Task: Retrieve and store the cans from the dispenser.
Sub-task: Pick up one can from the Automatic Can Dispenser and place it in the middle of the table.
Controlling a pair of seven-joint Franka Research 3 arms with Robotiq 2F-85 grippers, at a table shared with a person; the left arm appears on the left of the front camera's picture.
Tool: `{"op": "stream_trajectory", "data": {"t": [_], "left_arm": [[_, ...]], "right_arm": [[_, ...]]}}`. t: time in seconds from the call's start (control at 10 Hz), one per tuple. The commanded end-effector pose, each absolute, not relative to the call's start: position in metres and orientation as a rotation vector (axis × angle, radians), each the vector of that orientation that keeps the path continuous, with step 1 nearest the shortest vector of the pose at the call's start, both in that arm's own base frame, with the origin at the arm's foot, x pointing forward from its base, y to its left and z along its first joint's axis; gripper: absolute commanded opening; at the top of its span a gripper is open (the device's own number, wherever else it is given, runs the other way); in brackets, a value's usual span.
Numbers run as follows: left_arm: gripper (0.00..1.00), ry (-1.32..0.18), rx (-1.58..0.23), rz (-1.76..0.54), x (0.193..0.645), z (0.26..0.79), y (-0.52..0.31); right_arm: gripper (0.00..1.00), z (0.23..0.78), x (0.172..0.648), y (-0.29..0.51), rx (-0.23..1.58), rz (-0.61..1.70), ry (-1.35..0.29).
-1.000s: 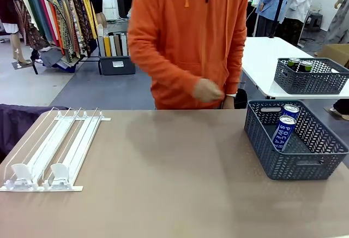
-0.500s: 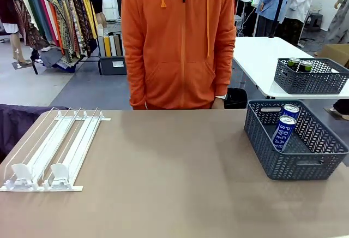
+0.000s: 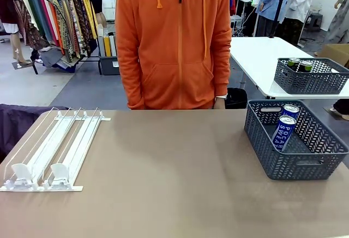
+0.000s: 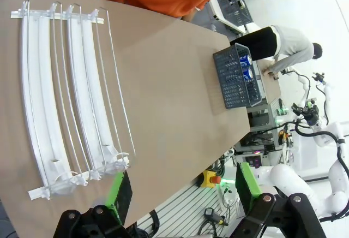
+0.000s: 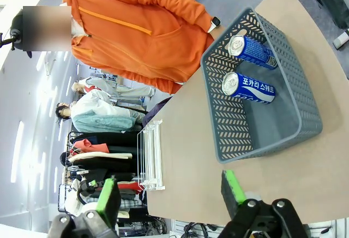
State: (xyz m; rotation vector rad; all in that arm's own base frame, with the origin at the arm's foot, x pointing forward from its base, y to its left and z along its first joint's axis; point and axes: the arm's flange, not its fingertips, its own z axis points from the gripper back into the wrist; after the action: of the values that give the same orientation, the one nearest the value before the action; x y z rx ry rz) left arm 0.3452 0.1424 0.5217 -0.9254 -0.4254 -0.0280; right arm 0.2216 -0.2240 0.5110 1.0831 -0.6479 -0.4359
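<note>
Dispenser point(image 4: 71, 96) beyond left pincer point(image 4: 182, 186), jaws apart

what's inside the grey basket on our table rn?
Two blue-and-white cans lie in the grey basket, leaning toward its far-left corner. The rest of the floor looks bare in the right wrist view; the front view hides the near floor behind the wall.

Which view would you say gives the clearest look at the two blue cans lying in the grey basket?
The right wrist view: both blue cans show nearly whole inside the basket. The front view shows them leaning, partly behind its wall; the left wrist view shows them tiny and distant.
</note>
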Motion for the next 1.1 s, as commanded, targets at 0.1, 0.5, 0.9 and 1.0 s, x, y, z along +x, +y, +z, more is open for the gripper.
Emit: {"op": "stream_trajectory", "data": {"t": [0.1,0.5,0.9,1.0], "left_arm": [[1.00,-0.428,-0.942,-0.021,0.3465,0.5252,0.1425],[1.00,-0.428,-0.942,-0.021,0.3465,0.5252,0.1425],[1.00,-0.428,-0.942,-0.021,0.3465,0.5252,0.1425],[1.00,-0.428,-0.942,-0.021,0.3465,0.5252,0.1425]], "right_arm": [[1.00,0.5122,0.2243,-0.2242,1.109,-0.413,-0.684],[1.00,0.5122,0.2243,-0.2242,1.109,-0.413,-0.684],[1.00,0.5122,0.2243,-0.2242,1.109,-0.413,-0.684],[1.00,0.5122,0.2243,-0.2242,1.109,-0.413,-0.684]]}}
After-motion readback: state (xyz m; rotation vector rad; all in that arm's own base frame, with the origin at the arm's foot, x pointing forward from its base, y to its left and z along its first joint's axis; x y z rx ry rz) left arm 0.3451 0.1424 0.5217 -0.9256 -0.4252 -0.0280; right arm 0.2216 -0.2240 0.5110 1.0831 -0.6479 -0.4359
